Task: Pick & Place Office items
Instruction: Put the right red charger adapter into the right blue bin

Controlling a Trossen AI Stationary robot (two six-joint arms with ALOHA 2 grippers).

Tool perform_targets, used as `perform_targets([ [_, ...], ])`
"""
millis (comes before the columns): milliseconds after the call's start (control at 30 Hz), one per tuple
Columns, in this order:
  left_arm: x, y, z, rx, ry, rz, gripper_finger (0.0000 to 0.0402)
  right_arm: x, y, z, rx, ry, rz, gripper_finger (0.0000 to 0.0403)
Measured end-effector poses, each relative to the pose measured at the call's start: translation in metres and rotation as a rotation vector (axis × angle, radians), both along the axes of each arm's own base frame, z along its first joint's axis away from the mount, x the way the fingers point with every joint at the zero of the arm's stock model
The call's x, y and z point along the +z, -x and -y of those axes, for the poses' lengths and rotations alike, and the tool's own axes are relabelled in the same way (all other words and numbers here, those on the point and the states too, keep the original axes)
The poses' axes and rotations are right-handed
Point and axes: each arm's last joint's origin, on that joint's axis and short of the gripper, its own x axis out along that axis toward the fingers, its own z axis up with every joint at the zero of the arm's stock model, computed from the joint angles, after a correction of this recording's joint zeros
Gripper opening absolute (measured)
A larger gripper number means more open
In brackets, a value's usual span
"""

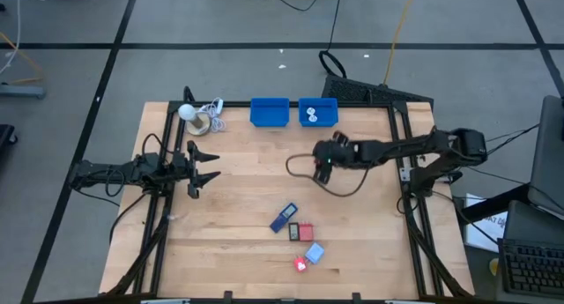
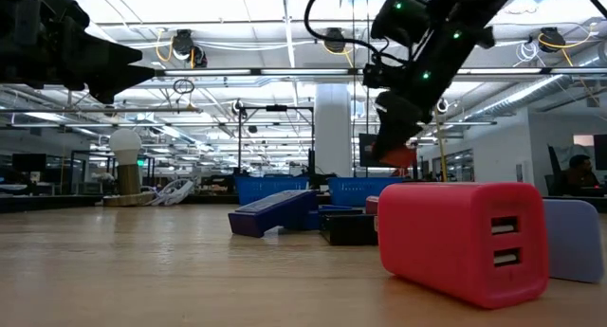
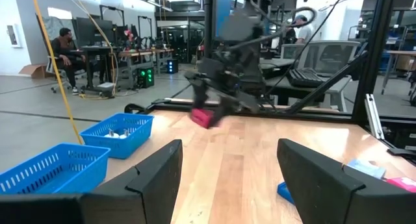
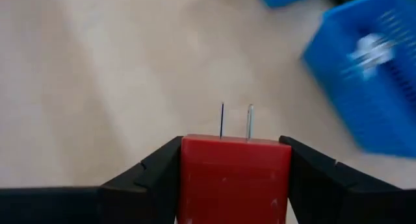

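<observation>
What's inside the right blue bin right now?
Right blue bin holds a few small white pieces; its mesh walls hide the floor corners. Right gripper carries a red charger.

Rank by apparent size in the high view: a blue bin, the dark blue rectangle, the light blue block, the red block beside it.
1. Blue bin, clearly largest.
2. Dark blue rectangle.
3. Light blue block and red block: too alike to rank.

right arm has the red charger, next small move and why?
Probably carry it on toward the blue bin and open there. The right gripper is shut on the red charger, held off the table, short of that bin, which already holds white bits. The left gripper waits open.
</observation>
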Motion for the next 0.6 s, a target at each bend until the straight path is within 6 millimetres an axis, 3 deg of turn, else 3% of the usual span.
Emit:
perform_targets([
  [233, 0.0, 0.0, 0.0, 0.0, -0.001, 0.0, 0.0255, 0.015, 0.0, 0.057, -0.067, 0.158, 0.129, 0.0209],
  [433, 0.0, 0.0, 0.0, 0.0, 0.0, 0.0, 0.0255, 0.029, 0.014, 0.108, -0.226, 0.308, 0.282, 0.0209],
  [600, 0.0, 0.0, 0.0, 0.0, 0.0, 0.0, 0.0255, 0.016, 0.034, 0.139, -0.274, 0.412, 0.504, 0.0209],
])
